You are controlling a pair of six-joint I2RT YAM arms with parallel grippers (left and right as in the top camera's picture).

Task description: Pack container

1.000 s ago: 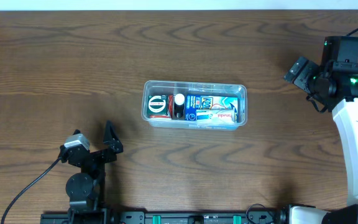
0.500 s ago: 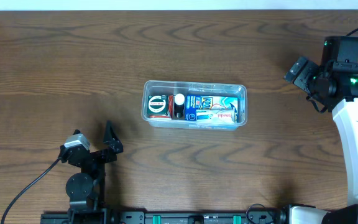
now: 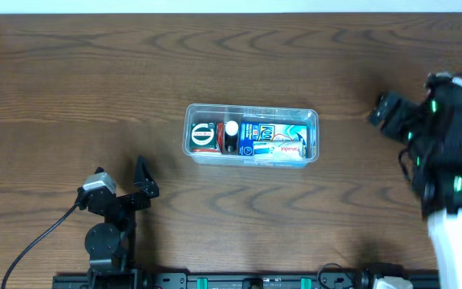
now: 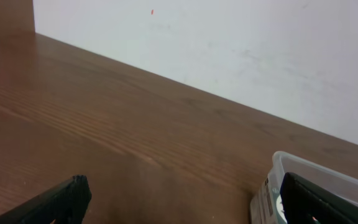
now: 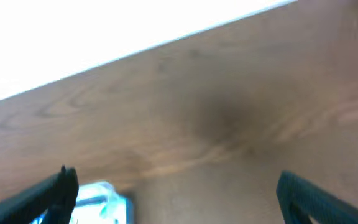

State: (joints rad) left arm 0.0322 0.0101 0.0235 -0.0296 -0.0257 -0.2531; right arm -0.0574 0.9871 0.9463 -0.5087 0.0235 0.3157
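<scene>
The container (image 3: 252,111), a clear plastic tub, sits mid-table. Inside it lie a round white-and-green lid (image 3: 203,136), a dark bottle with a white cap (image 3: 231,133) and blue boxes (image 3: 273,139). My left gripper (image 3: 120,183) rests near the front left, open and holding nothing. In the left wrist view this gripper (image 4: 182,205) shows bare wood between its fingers, and the container's corner (image 4: 291,177) lies by the right finger. My right gripper (image 3: 403,112) hovers at the far right, open and blurred. In the right wrist view the right gripper (image 5: 179,199) spans bare table, with the container (image 5: 101,199) near its left finger.
A black cable (image 3: 30,245) runs from the left arm's wrist toward the front left. The white wall (image 4: 229,43) borders the table's far edge. Wood tabletop (image 3: 215,48) surrounds the tub on all sides.
The right arm has swung toward the table's front and is motion-blurred. Its gripper stays wide open. The left arm and the tub have not moved.
</scene>
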